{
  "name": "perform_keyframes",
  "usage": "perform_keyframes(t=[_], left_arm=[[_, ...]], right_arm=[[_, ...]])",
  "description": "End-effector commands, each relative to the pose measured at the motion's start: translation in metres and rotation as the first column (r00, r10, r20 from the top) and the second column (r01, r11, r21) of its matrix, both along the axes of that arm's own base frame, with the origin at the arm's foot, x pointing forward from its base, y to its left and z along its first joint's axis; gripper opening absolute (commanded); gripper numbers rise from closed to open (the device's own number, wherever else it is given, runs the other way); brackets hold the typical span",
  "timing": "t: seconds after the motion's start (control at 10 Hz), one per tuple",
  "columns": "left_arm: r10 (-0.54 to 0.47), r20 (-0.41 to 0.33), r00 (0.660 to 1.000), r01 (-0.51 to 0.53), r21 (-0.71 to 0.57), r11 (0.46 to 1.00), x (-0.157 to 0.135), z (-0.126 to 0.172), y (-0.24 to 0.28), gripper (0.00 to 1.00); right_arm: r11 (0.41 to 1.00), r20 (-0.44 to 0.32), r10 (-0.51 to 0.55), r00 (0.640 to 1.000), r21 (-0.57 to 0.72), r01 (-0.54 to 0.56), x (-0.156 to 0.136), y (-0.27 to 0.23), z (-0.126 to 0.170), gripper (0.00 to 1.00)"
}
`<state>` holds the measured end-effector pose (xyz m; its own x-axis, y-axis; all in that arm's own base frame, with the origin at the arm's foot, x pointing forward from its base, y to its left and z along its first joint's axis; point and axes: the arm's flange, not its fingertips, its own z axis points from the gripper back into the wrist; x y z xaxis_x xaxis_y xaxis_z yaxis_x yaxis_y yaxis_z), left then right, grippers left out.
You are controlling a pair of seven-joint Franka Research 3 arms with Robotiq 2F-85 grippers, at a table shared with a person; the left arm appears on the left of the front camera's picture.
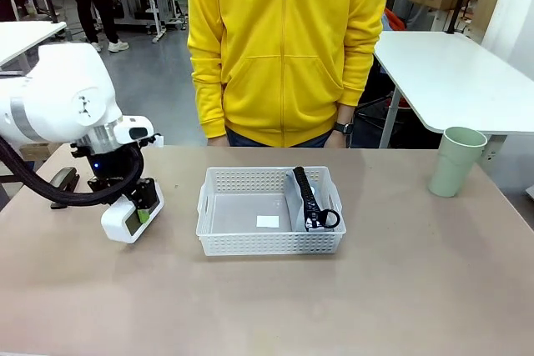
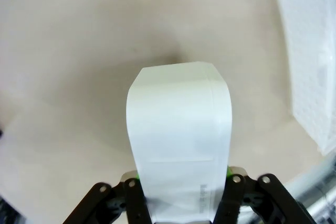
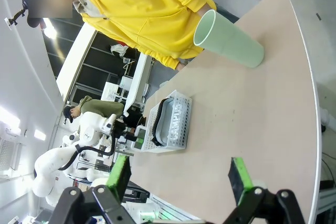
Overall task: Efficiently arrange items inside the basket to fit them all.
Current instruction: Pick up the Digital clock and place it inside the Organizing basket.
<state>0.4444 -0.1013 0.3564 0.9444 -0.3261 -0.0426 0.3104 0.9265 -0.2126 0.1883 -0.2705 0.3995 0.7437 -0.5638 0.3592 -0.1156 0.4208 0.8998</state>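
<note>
Left jaws grip white device [image 1: 127,221] near basket [image 1: 250,244]; pouch [image 1: 304,198] inside, cup [image 1: 455,161] far right.

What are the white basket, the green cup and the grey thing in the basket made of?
The basket looks like hard white plastic: thin moulded walls pierced with rows of holes. The cup seems matte pale green plastic, smooth and even, though that's uncertain. The grey pouch looks like soft fabric: its shape is limp and uneven, with a black zipper.
</note>
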Motion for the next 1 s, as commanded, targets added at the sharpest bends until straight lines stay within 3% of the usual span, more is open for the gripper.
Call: perform_keyframes(t=[0.0,0.2,0.3,0.5,0.6,0.7,0.8,0.9], left_arm=[[-0.086,0.028,0.996,0.090,-0.190,0.978,-0.050,0.047,0.027,0.00],[-0.228,0.127,0.965,0.259,-0.384,0.886,-0.091,0.070,0.056,0.00],[-0.261,0.246,0.933,0.351,-0.472,0.809,-0.109,0.075,0.077,0.00],[-0.272,0.469,0.840,0.504,-0.491,0.711,-0.136,0.074,0.107,0.00],[-0.209,0.540,0.815,0.498,-0.469,0.730,-0.142,0.072,0.113,0.00],[-0.140,0.554,0.821,0.449,-0.473,0.758,-0.143,0.071,0.114,0.00],[-0.061,0.520,0.852,0.367,-0.511,0.777,-0.138,0.074,0.116,0.00],[-0.195,0.521,0.831,0.465,-0.457,0.759,-0.118,0.102,0.131,0.00]], right_arm=[[1.000,0.036,-0.005,0.999,-0.003,0.005,0.002,0.000,0.001,1.00],[1.000,0.036,-0.005,0.999,-0.003,0.005,0.002,0.000,0.001,1.00],[1.000,0.036,-0.005,0.999,-0.003,0.005,0.002,0.000,0.001,1.00],[1.000,0.036,-0.005,0.999,-0.003,0.005,0.002,0.000,0.001,1.00],[1.000,0.036,-0.005,0.999,-0.003,0.005,0.002,0.000,0.001,1.00],[1.000,0.036,-0.005,0.999,-0.003,0.005,0.002,0.000,0.001,1.00],[1.000,0.036,-0.005,0.999,-0.003,0.005,0.002,0.000,0.001,1.00],[1.000,0.036,-0.005,0.999,-0.003,0.005,0.002,0.000,0.001,1.00]])
